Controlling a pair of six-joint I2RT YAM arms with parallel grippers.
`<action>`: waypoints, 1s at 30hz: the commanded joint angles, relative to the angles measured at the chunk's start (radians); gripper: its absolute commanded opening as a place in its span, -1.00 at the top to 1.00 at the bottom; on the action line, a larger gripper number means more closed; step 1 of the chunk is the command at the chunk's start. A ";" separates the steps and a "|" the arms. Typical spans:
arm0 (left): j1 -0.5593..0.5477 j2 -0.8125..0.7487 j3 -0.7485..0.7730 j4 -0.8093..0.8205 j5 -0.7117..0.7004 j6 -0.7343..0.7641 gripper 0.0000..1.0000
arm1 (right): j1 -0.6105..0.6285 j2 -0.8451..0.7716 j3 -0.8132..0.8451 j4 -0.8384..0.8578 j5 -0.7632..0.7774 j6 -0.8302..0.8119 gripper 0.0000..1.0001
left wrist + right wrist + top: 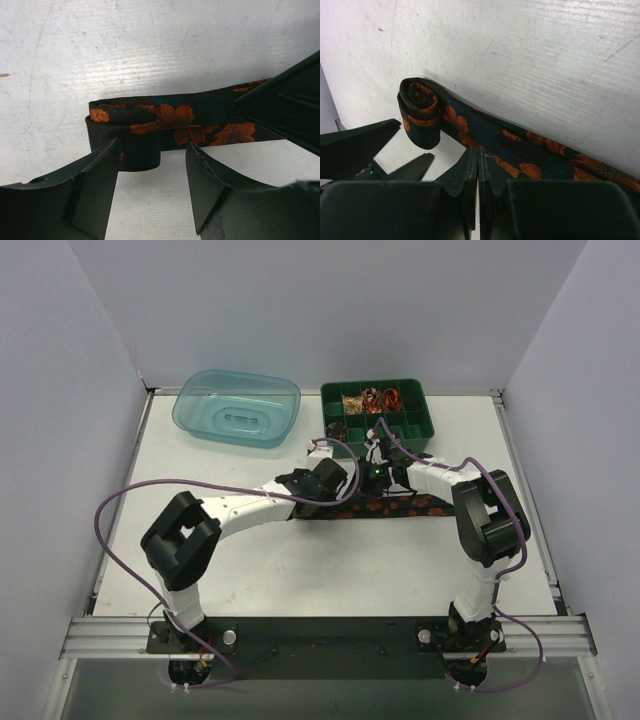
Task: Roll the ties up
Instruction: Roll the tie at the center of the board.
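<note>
One tie (pixel 405 507), black with orange flowers, lies flat across the table (pixel 300 570). In the left wrist view the tie (pixel 180 120) runs across the frame and its end is curled into a small roll (pixel 135 150). The roll (pixel 420 115) lies on its side, spiral showing. My left gripper (pixel 153 150) is open at the roll, whose near edge sits between the fingertips; its left finger (pixel 95 180) hides part of the roll. My right gripper (pixel 480 151) is shut, with its tips resting on the tie's near edge just beside the roll. The grippers (pixel 335 477) (pixel 376 476) meet above the tie's left end.
A teal plastic tub (pixel 238 407) sits at the back left. A green compartment tray (pixel 412 428) holding small rolled items stands at the back, just behind the grippers. Purple cables (pixel 130 495) loop off both arms. Grey walls close in the table.
</note>
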 commanded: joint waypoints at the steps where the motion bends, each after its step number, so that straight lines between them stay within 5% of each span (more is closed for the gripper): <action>1: 0.046 -0.115 -0.041 0.090 0.064 -0.005 -0.28 | 0.024 -0.052 0.026 -0.023 -0.007 -0.025 1.00; 10: 0.183 -0.277 -0.227 0.242 0.263 -0.035 -0.34 | 0.117 -0.047 0.118 -0.095 0.050 -0.057 1.00; 16: 0.304 -0.308 -0.368 0.387 0.464 -0.070 -0.72 | 0.168 -0.012 0.173 -0.126 0.079 -0.068 1.00; 22: 0.404 -0.285 -0.496 0.600 0.664 -0.131 -0.73 | 0.191 0.034 0.210 -0.132 0.085 -0.066 1.00; 30: 0.424 -0.230 -0.547 0.711 0.722 -0.165 -0.73 | 0.197 0.100 0.254 -0.146 0.091 -0.071 1.00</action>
